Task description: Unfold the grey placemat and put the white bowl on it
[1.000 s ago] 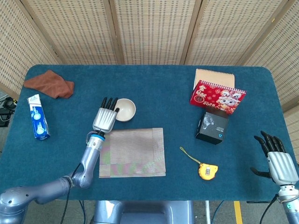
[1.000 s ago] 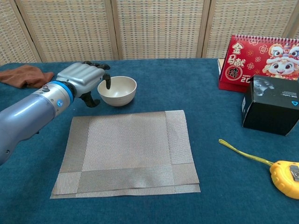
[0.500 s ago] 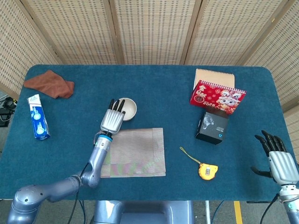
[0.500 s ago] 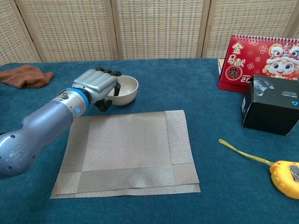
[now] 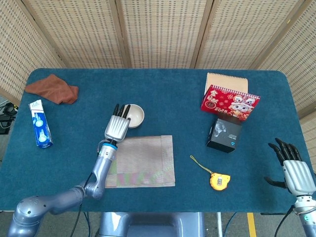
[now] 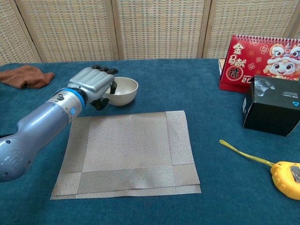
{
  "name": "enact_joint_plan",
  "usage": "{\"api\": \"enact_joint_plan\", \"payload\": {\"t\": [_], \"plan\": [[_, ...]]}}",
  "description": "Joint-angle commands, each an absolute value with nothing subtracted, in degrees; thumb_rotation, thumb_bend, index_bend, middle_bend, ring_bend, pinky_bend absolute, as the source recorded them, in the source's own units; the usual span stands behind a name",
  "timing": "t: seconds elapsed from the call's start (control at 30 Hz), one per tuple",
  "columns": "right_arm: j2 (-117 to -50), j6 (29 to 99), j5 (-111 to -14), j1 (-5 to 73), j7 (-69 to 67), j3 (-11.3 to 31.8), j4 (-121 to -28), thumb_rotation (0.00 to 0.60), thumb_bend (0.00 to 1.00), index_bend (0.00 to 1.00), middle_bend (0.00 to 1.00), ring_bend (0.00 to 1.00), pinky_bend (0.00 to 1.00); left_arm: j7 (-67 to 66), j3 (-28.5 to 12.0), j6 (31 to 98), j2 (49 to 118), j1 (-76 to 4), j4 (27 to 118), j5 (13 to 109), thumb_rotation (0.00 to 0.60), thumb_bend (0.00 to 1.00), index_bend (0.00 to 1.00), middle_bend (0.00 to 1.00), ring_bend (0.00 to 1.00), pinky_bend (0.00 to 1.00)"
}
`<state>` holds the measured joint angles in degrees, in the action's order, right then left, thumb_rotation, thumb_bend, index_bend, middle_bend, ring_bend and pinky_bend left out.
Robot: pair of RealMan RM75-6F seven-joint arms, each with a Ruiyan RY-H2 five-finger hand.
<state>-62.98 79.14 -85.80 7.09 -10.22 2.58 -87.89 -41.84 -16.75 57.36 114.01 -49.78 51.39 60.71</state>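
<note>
Centrally, white bowl point(image 6: 123, 90) gripped at its rim by left hand point(image 6: 92, 85), fingers curled inside, grey placemat point(image 6: 129, 151) spread alongside, right hand point(image 5: 295, 171) held open, empty.

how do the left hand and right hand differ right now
The left hand reaches over the table to the white bowl, fingers over its near rim; the right hand hovers over the table's right front corner, touching nothing. The left hand's fingers curl at the bowl, while the right hand's are spread apart. The left hand shows in both views, the right only in the head view. Both share silver backs and black fingers.
</note>
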Motion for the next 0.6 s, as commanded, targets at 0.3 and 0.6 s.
{"api": "enact_joint_plan", "payload": {"t": [0.3, 0.6], "plan": [[-63.1, 80.1, -87.2, 6.9, -9.2, 2.0, -88.5, 0.600, 0.08, 0.14, 0.00, 0.00, 0.00, -39.4, -14.2, 62.5, 109.1, -45.8, 55.1, 64.0, 0.600, 0.55, 0.83, 0.00, 0.00, 0.00], [-63.3, 80.8, -88.0, 6.6, -7.9, 1.6, -89.1, 0.600, 0.08, 0.14, 0.00, 0.00, 0.00, -37.3, -13.1, 65.6, 102.4, -41.4, 58.2, 64.6, 0.600, 0.56, 0.84, 0.00, 0.00, 0.00]]}}
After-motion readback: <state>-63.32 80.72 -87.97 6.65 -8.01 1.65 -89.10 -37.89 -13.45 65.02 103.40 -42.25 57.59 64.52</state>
